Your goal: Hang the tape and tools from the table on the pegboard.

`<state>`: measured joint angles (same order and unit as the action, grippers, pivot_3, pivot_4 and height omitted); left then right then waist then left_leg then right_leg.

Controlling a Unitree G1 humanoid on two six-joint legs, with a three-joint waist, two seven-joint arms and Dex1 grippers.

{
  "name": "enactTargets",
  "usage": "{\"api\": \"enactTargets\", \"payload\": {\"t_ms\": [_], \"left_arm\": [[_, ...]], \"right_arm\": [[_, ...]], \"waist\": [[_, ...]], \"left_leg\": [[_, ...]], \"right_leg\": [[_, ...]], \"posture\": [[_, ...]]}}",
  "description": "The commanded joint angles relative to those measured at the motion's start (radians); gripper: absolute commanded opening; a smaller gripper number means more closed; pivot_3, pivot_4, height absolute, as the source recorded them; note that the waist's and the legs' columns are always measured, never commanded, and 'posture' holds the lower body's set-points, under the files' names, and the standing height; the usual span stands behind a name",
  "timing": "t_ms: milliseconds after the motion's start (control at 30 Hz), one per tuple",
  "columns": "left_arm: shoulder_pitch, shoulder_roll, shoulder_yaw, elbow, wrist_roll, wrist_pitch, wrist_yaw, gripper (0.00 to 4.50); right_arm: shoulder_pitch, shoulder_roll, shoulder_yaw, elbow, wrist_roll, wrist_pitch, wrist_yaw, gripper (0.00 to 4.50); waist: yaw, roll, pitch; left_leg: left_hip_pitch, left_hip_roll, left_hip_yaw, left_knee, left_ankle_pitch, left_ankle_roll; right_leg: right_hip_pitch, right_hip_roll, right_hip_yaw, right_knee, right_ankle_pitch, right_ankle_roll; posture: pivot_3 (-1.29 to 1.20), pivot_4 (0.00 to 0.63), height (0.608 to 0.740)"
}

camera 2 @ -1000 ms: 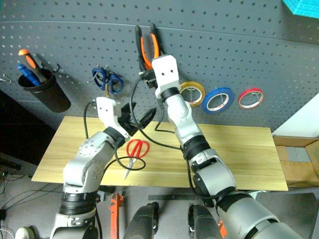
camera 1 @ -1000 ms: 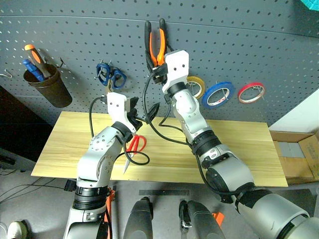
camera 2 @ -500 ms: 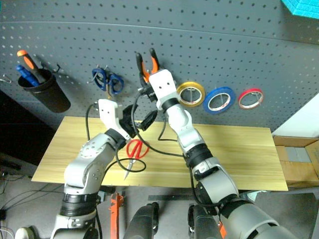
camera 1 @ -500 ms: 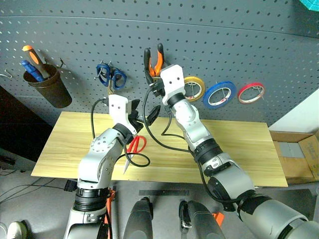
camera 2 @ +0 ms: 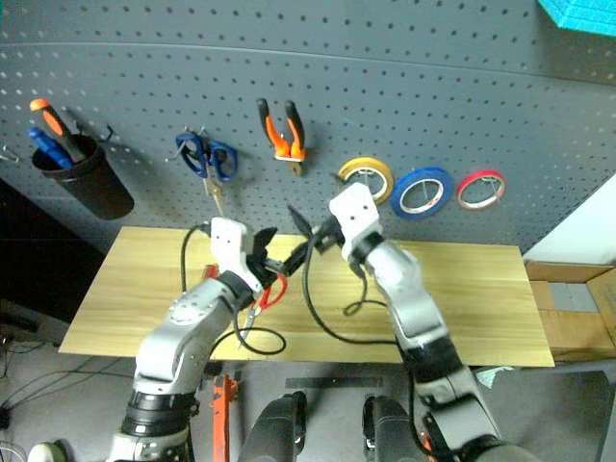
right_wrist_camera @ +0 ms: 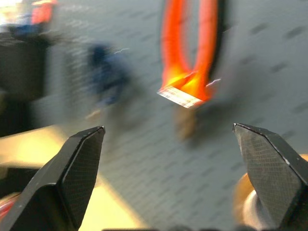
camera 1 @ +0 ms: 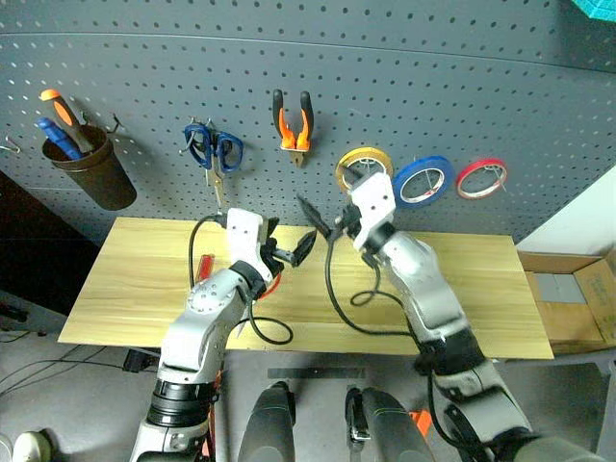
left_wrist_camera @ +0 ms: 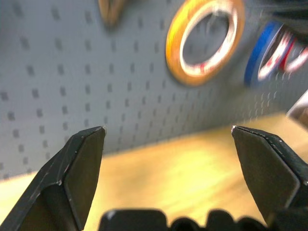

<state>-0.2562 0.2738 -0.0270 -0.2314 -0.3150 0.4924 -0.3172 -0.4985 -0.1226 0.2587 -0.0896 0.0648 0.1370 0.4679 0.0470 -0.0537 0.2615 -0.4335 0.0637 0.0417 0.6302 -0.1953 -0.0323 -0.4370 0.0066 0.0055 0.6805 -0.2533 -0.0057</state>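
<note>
The orange-and-black pliers (camera 1: 293, 120) hang on the pegboard (camera 1: 433, 87), handles up, and show straight ahead in the right wrist view (right_wrist_camera: 192, 53). The blue tape (camera 1: 422, 181) hangs to their right. My right gripper (camera 1: 322, 217) is open and empty, below and in front of the pliers, apart from them. My left gripper (camera 1: 294, 248) is open and empty, low over the table (camera 1: 481, 289). The red-handled scissors (camera 2: 273, 291) lie on the table, mostly hidden under my left arm. A slim red-handled screwdriver (camera 1: 204, 267) lies just left of that arm.
On the pegboard also hang blue scissors (camera 1: 214, 149), a yellow roll (camera 1: 364, 168) and a red roll (camera 1: 483, 178). A dark cup (camera 1: 91, 168) at the left holds orange and blue screwdrivers. A cardboard box (camera 1: 577, 298) stands off the table's right end.
My right gripper has opened, let go of the pliers, which now hang on the pegboard, and dropped back and down. My left gripper has sunk a little toward the table.
</note>
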Motion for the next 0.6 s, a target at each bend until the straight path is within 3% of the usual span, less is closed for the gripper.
{"api": "enactTargets", "payload": {"t_ms": [33,300,600], "left_arm": [[0.036,0.014,-0.023,0.021,0.069,-0.009,0.025,4.5],[0.055,0.048,-0.027,0.191,0.212,0.032,0.111,4.5],[0.063,0.079,-0.042,0.208,0.308,0.105,0.139,4.5]], "right_arm": [[0.116,-0.113,0.038,-0.171,0.054,0.052,0.145,4.44],[0.332,-0.312,0.021,-0.215,0.046,-0.019,0.265,4.44],[0.355,-0.334,0.048,-0.294,0.123,0.034,0.351,4.44]], "waist": [[0.0,0.0,0.0],[-0.003,0.004,0.003],[-0.023,0.008,0.015]], "left_leg": [[0.0,0.0,0.0,0.0,0.0,0.0],[0.002,0.0,-0.001,0.001,0.003,0.004],[0.003,0.0,-0.001,0.0,0.003,0.005]], "right_leg": [[0.0,0.0,0.0,0.0,0.0,0.0],[0.002,0.0,0.0,0.0,-0.003,0.004],[0.003,0.0,0.0,-0.001,-0.003,0.004]], "posture": [[0.1,0.257,0.74],[0.08,0.294,0.74],[0.06,0.328,0.74]]}}
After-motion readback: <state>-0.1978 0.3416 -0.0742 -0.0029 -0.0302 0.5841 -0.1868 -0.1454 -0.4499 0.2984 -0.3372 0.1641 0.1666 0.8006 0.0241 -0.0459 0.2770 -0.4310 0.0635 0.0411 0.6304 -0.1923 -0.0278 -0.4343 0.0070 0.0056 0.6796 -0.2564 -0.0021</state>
